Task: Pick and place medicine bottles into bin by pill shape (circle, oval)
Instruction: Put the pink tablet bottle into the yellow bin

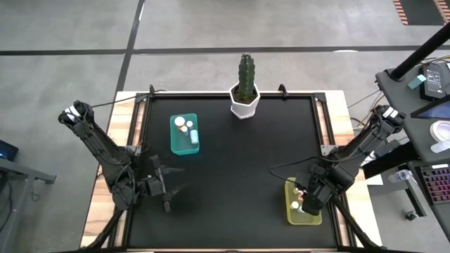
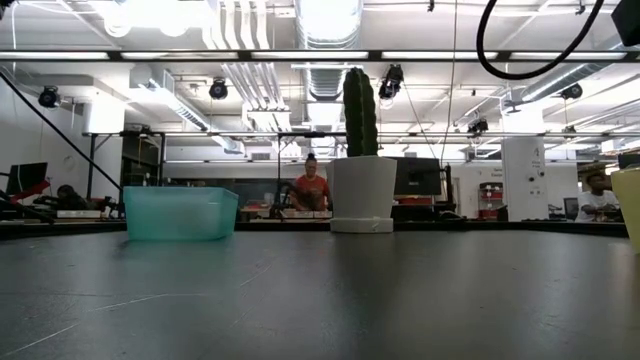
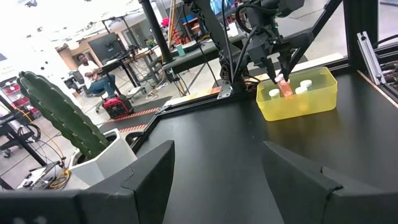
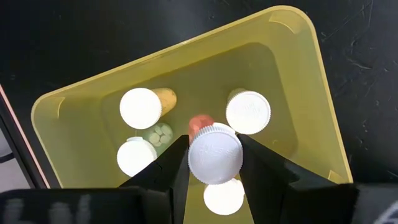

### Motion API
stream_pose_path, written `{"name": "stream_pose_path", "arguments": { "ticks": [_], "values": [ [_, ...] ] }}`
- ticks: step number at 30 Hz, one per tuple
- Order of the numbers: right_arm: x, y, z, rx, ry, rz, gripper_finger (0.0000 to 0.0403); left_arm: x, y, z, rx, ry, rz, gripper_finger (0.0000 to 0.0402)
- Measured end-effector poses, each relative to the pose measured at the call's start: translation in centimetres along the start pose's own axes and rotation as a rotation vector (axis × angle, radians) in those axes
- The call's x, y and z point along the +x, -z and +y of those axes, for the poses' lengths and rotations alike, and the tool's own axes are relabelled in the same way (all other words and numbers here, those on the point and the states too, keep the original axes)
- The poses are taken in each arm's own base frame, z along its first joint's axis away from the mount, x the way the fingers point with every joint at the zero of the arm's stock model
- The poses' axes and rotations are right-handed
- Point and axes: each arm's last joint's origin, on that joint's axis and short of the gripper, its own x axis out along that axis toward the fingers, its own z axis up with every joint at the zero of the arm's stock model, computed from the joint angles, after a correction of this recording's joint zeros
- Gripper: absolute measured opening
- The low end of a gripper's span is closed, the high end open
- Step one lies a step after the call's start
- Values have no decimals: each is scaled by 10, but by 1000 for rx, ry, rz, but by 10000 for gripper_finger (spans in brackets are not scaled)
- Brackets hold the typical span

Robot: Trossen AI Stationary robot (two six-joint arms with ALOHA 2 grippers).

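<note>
Medicine bottles were split between two bins when I checked my feeds. Going by size, I had the black table (image 1: 232, 176) first, then the left arm parked over its near left part, its gripper (image 1: 171, 188) with fingers spread apart and nothing between them. The right arm reached over the near right corner, its gripper (image 4: 214, 155) hanging above the yellow bin (image 4: 311, 93). The cactus (image 1: 245, 76) stood upright in its white pot (image 1: 244, 102) at the far edge, middle of the table. The teal bin (image 1: 184, 144) sat left of the pot and held what looked like three bottles, though from overhead I could not count them surely. In the yellow bin four white-capped bottles (image 4: 140, 107) stood. One more bottle (image 4: 215, 154), white cap over an orange body, was clamped between the right fingers above them.
</note>
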Motion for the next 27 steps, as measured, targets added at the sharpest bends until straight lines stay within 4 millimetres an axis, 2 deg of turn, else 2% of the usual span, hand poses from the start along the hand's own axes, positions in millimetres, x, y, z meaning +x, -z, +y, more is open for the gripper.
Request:
{"name": "stream_pose_path", "arguments": {
  "ticks": [27],
  "values": [
    [5, 1, -2, 8, 1, 0, 116, 0, 0, 0, 1, 0, 0, 224]
  ]
}}
